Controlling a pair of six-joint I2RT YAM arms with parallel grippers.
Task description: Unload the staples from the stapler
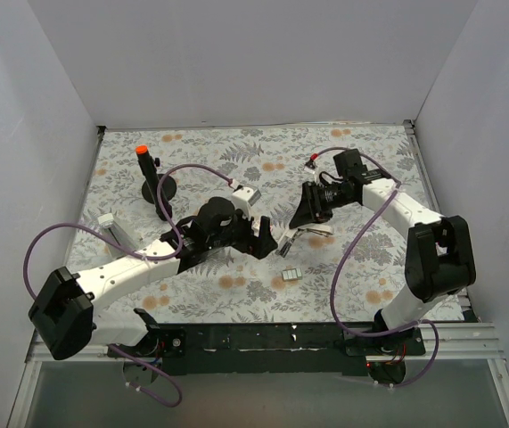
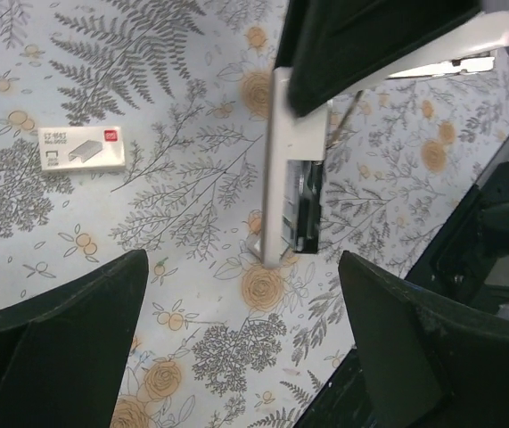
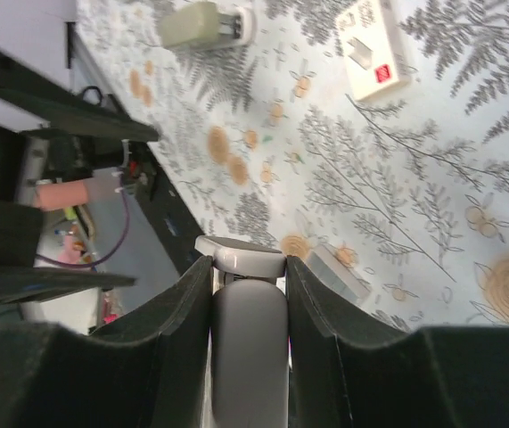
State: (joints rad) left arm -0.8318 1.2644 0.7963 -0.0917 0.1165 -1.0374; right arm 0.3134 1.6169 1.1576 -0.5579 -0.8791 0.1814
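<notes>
A: Edges and room?
B: Desk (image 1: 236,143), floral cover, with walls (image 1: 236,62) at left, back and right. Left gripper (image 2: 245,267) and right gripper (image 3: 250,267) meet mid-desk, with open cover behind and to either side. Orange-capped post (image 1: 147,165) back-left, well apart. Box (image 1: 291,276) near, towards the front edge.
A: What differs by view?
B: Right wrist: right gripper clamped on the stapler (image 3: 250,348), fingers pressed to both flanks. Left wrist: stapler stands open in a V, one arm pointing down at the desk, the other reaching out past the right gripper. Top view: small, but shows the open stapler at the right gripper.
A: Stapler against the left gripper?
B: Its near end lies between the wide-spread fingers, nearer the right-hand one, and touches neither. That gripper holds nothing. Staples: cannot tell in any view
</notes>
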